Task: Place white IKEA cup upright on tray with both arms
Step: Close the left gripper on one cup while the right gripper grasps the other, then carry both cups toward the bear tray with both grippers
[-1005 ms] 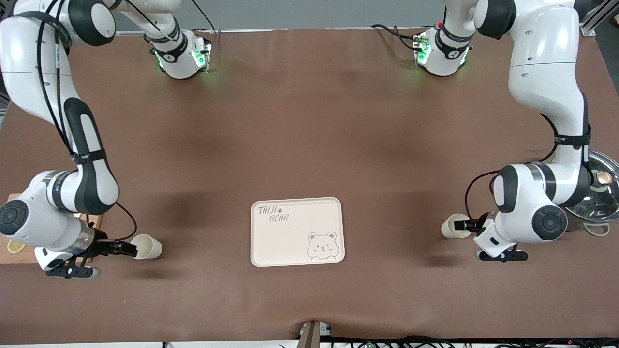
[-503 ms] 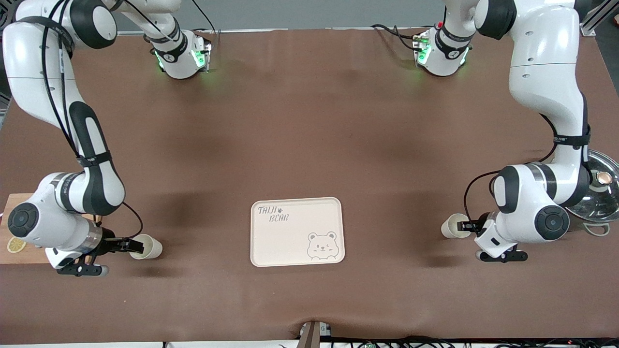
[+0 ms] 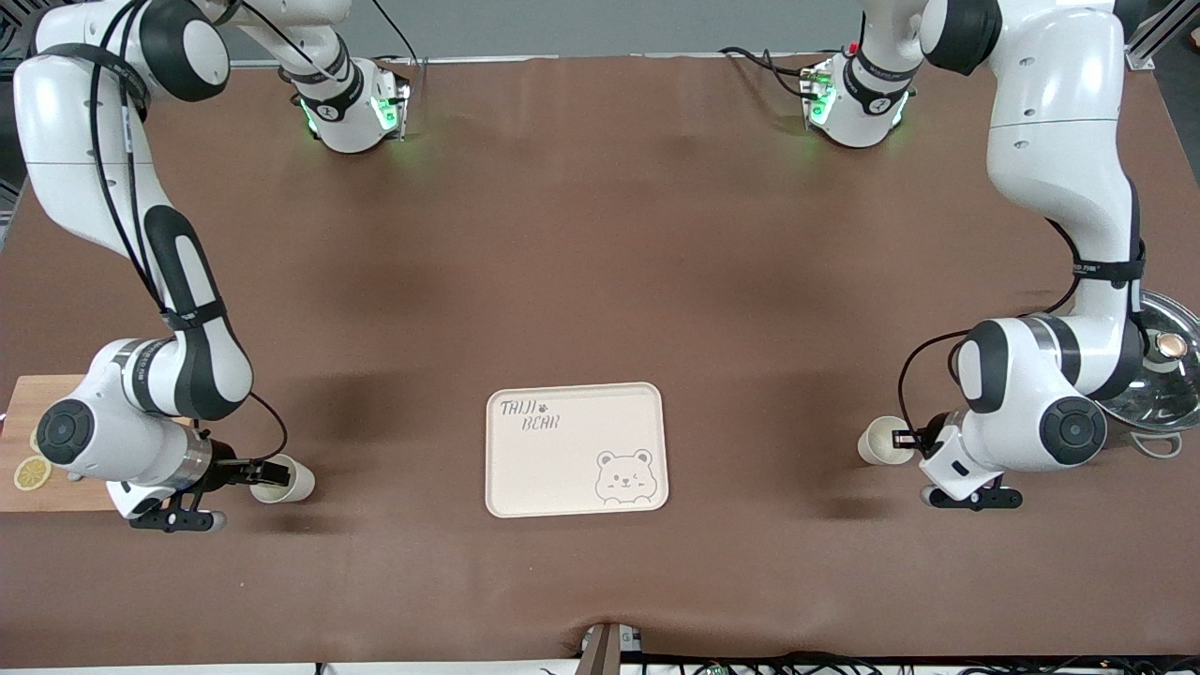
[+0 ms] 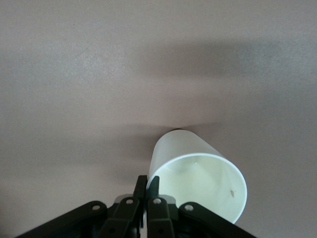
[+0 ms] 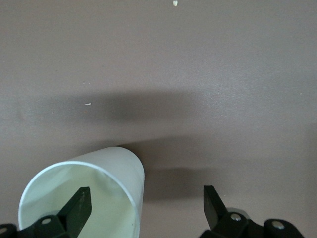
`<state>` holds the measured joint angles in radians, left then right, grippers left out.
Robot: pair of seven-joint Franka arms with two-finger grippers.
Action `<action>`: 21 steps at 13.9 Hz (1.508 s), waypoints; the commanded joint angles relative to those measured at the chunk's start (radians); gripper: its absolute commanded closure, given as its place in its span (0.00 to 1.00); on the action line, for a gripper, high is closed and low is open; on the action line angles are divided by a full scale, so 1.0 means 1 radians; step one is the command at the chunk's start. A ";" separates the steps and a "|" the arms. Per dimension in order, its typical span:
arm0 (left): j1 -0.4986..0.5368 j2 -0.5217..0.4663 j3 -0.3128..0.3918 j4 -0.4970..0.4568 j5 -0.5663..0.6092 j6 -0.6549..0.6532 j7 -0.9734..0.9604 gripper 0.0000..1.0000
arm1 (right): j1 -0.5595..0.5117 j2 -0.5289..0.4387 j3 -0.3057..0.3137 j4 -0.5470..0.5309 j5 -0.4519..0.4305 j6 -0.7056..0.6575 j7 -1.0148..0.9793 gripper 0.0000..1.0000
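Observation:
The cream tray (image 3: 562,473) lies empty toward the front camera, midway between the arms. One white cup (image 3: 877,442) lies tipped toward the left arm's end. My left gripper (image 3: 906,438) is shut on its rim, one finger inside and one outside. The left wrist view shows this cup (image 4: 198,166) and gripper (image 4: 147,181). A second white cup (image 3: 291,480) lies on its side toward the right arm's end, mouth toward my right gripper (image 3: 267,471). That gripper (image 5: 146,203) is open, one finger inside this cup (image 5: 106,171) and one outside.
A wooden cutting board (image 3: 19,427) with a lemon slice (image 3: 30,472) lies at the right arm's end, beside the right wrist. A metal pot lid (image 3: 1167,370) lies at the left arm's end, next to the left arm's elbow.
My right gripper has slid toward its cup, and one finger now reaches into the mouth. My left gripper has closed on its cup's rim and the cup has tipped slightly.

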<state>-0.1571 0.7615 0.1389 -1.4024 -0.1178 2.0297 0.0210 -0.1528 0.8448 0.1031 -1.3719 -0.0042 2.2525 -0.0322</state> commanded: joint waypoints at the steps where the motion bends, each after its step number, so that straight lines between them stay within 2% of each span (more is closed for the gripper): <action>1: -0.001 -0.011 0.002 0.002 -0.008 0.007 0.023 1.00 | 0.002 0.008 0.007 0.008 -0.013 -0.001 -0.003 0.07; 2: -0.002 -0.022 0.002 0.005 0.001 0.007 0.020 1.00 | 0.007 0.008 0.007 0.008 -0.013 -0.001 -0.003 0.30; 4: -0.015 -0.047 0.002 0.023 0.001 -0.009 0.011 1.00 | 0.012 0.008 0.007 0.010 -0.013 -0.001 -0.002 0.65; 6: -0.041 -0.076 0.002 0.026 -0.010 -0.029 -0.015 1.00 | 0.013 0.008 0.007 0.010 -0.013 -0.001 -0.001 0.84; 8: -0.050 -0.106 0.001 0.028 -0.010 -0.042 -0.070 1.00 | 0.013 0.011 0.007 0.010 -0.014 -0.001 -0.003 0.99; 12: -0.071 -0.120 -0.070 0.091 -0.011 -0.104 -0.209 1.00 | 0.013 0.013 0.007 0.010 -0.014 -0.001 -0.003 1.00; 17: -0.071 -0.136 -0.168 0.109 -0.054 -0.103 -0.366 1.00 | 0.033 0.005 0.010 0.023 -0.008 -0.017 0.012 1.00; 19: -0.073 -0.133 -0.211 0.121 -0.057 -0.088 -0.432 1.00 | 0.061 -0.003 0.012 0.051 -0.003 -0.075 0.066 1.00; 21: -0.073 -0.126 -0.251 0.121 -0.057 -0.057 -0.504 1.00 | 0.093 -0.004 0.015 0.115 -0.007 -0.192 0.196 1.00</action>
<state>-0.2347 0.6353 -0.0785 -1.2877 -0.1558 1.9531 -0.4246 -0.0887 0.8476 0.1142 -1.3202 -0.0040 2.1568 0.0621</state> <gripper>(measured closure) 0.965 0.969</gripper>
